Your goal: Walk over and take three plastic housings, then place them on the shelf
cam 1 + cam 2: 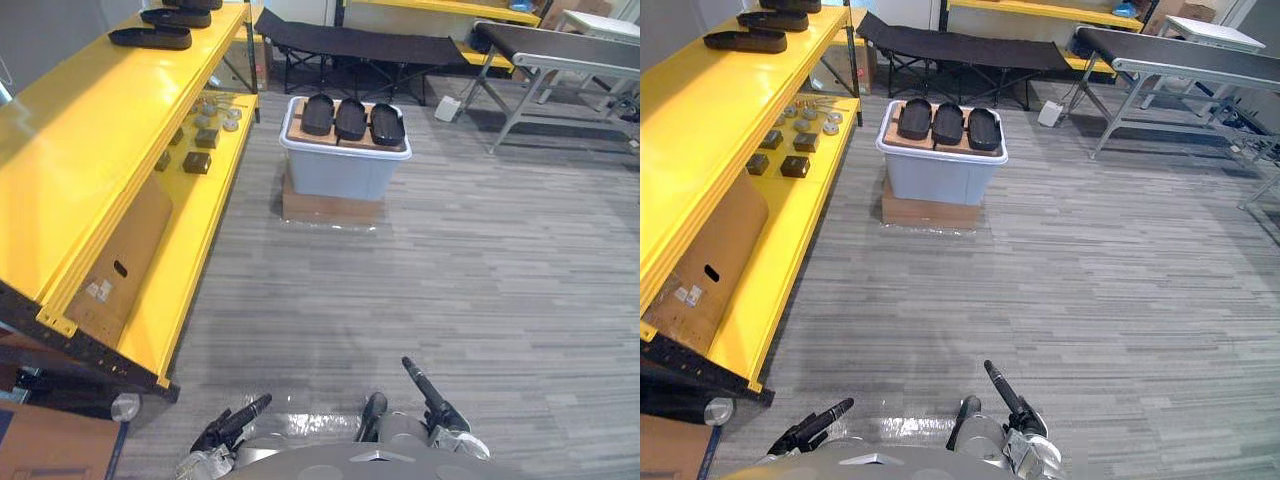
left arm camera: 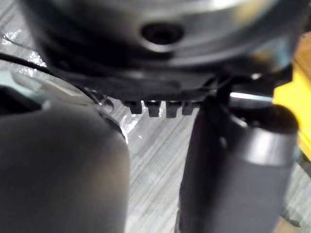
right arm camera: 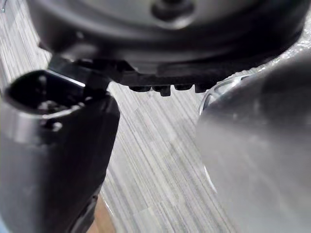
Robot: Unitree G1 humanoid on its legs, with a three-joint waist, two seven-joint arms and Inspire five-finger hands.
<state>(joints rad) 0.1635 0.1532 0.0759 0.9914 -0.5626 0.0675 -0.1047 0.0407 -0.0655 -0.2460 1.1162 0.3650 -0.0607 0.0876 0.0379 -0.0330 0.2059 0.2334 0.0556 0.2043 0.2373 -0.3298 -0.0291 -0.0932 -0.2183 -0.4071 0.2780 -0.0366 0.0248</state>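
Three black plastic housings (image 1: 350, 118) lie side by side on a brown board (image 1: 298, 130). The board sits on top of a grey bin (image 1: 335, 170). The bin stands on a flat cardboard box (image 1: 330, 208) on the grey floor (image 1: 480, 280), near the far end of the big yellow shelf (image 1: 90, 130). The housings are far ahead of the robot and well apart from both hands.

The left hand (image 1: 232, 420) is low down at the near edge of the eye views, on the shelf's side. Its fingers are stretched out straight and they hold nothing. The right hand (image 1: 432, 398) is low down too, a little way off from the left one. Its fingers are straight as well (one long finger points up toward the bin) and they are empty.

Some more dark pieces (image 1: 150, 37) of the same look lie on the top of the shelf. The lower level has small parts (image 1: 197, 162) and a cardboard sheet (image 1: 120, 260). A black folding cot (image 1: 350, 45) stands behind the bin.
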